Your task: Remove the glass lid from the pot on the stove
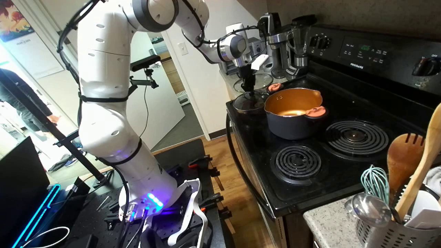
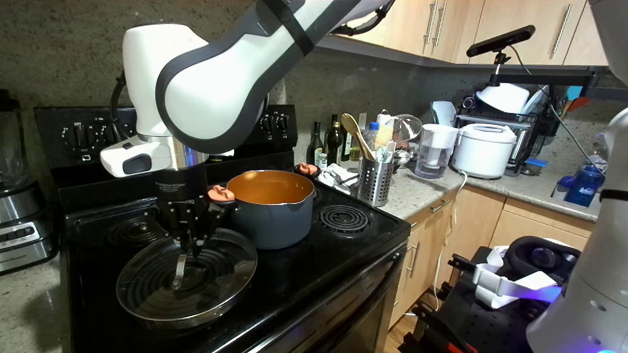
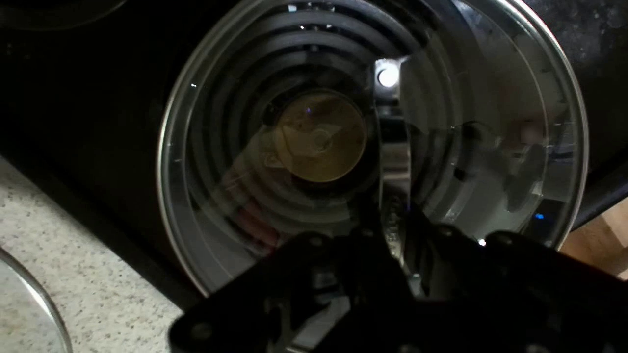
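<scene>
Apparently your claw (image 2: 190, 250) grips the silver metal strap handle (image 2: 180, 269), whose free length runs near in an exterior view; the clear round glass lid (image 2: 191, 278) could tip nearward.

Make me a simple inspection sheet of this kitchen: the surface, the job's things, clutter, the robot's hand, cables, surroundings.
Surface: black stove with coil burners, green display lit.
Job's things: pot on the stove, uncovered; glass lid beside it, over a burner; whether it rests there is unclear.
Clutter: utensil holder and rimmed glass disc on the counters either side of the stove.
Hand: appears closed on the lid's metal handle.
Cables: black cables strapped along the arm; white cord hanging below a counter.
Surroundings: blender beside the stove; person partly visible in the background.
</scene>
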You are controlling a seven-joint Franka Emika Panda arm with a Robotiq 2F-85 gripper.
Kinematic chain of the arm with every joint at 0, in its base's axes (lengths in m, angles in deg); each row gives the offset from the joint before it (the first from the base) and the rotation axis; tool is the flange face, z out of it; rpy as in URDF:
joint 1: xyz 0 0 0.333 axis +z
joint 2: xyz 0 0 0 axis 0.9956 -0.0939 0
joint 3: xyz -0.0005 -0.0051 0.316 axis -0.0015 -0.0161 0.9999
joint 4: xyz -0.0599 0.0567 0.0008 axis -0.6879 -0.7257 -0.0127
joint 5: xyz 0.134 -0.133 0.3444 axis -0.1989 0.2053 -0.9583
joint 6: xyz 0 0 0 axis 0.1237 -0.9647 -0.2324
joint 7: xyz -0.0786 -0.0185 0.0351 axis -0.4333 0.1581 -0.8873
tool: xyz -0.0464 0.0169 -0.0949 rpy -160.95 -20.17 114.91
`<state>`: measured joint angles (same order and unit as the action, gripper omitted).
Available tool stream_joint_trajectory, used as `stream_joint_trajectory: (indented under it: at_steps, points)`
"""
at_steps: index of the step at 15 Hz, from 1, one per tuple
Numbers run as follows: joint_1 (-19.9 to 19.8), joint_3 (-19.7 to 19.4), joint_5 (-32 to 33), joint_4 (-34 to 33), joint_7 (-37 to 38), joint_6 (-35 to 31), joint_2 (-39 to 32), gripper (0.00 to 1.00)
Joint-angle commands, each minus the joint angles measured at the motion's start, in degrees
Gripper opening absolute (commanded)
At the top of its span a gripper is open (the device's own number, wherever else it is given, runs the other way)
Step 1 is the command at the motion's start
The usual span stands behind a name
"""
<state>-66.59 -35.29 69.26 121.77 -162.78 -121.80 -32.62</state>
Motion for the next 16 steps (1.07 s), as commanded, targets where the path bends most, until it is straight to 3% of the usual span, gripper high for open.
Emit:
stream_joint_trajectory:
  at_steps: [1,16]
  points:
    - [0.71,-0.38,1.39,-2.87,0.25,1.24,-1.2,0.04]
    - [0.79,-2.11,1.97,-7.54,0.76,2.29,-6.17,0.04]
